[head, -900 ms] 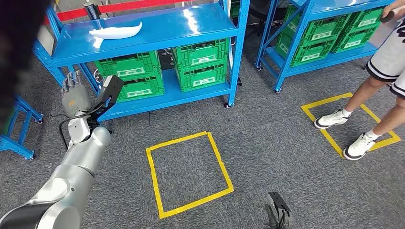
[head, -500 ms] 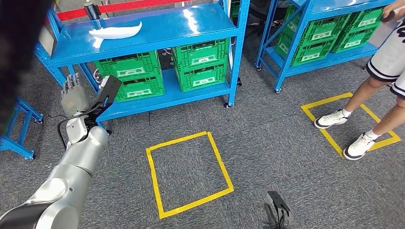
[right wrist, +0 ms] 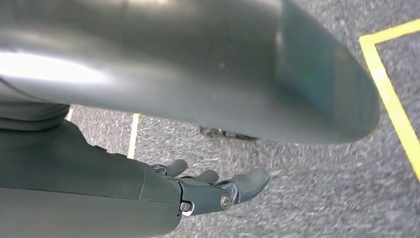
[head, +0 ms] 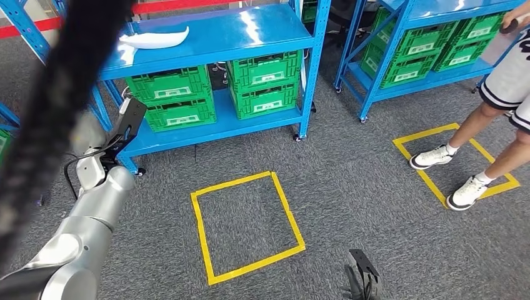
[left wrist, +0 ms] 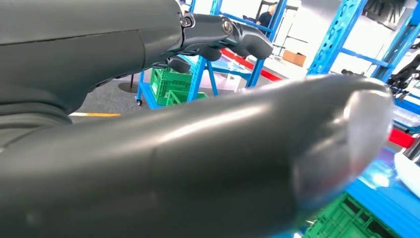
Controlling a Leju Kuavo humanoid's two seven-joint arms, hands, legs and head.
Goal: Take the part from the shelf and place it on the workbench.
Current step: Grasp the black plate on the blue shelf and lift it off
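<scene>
The white curved part [head: 154, 39] lies on the top board of the blue shelf [head: 250, 31], toward its left end. My left arm [head: 94, 212] reaches up toward the shelf's left front corner, well below and short of the part. A dark blurred band [head: 59, 106] crosses in front of the left hand and hides most of it. In the left wrist view the left hand [left wrist: 163, 134] holds nothing, its fingers [left wrist: 233, 37] stretched apart from the thumb, and the part's white edge [left wrist: 408, 171] shows at the side. My right hand [head: 362, 281] hangs low over the carpet, its fingers [right wrist: 223, 191] loosely extended and empty.
Green crates [head: 262, 81] fill the shelf's lower levels. A second blue shelf [head: 431, 44] with crates stands to the right. A person's legs and white shoes [head: 465, 190] stand in a yellow floor square [head: 409, 147]. Another yellow square [head: 247, 225] marks the carpet ahead.
My left arm has moved a little left. The dark blurred shape at the upper left now runs as a diagonal band over the left hand. The part has not moved.
</scene>
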